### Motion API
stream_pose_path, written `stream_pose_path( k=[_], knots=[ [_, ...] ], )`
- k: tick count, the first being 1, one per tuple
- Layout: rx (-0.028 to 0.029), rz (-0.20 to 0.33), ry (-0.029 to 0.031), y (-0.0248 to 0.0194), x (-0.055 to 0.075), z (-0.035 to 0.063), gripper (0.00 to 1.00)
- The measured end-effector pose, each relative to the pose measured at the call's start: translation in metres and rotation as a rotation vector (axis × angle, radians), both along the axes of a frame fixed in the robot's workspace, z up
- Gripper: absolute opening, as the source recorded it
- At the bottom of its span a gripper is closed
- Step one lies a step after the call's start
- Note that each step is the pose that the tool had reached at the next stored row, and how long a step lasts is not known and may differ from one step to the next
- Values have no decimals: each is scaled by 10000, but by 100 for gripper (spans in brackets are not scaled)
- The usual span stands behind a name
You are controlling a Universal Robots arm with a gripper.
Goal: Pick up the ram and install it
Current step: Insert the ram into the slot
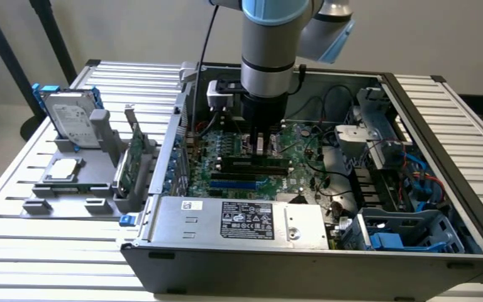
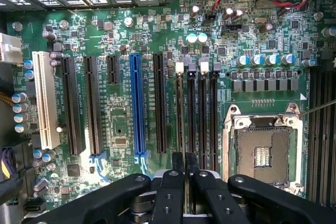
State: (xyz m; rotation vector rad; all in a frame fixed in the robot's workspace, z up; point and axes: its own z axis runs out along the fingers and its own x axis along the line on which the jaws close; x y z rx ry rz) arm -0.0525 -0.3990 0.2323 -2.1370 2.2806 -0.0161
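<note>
Between the fingertips of the clenched hand [image 2: 185, 174], the ram [image 2: 185, 162], edge-on over the motherboard [image 2: 121, 119] slots.

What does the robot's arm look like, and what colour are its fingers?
The robot arm is a thick silver-grey tube with light blue caps at its joints. A black cable runs down beside it to a small grey box on the wrist. The gripper is black, with chunky bars joined by shiny round bolts.
</note>
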Motion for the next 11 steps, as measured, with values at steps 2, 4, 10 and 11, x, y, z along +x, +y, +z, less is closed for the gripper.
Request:
stream_pose_path(
  k=[2,4,10,11],
  knots=[
    [2,0,-1,3,0,-3,14],
    [1,0,-1,5,-2,-13,14],
    [0,0,0,5,-9,-29,14],
    [1,-3,-1,5,-11,-31,14]
  ],
)
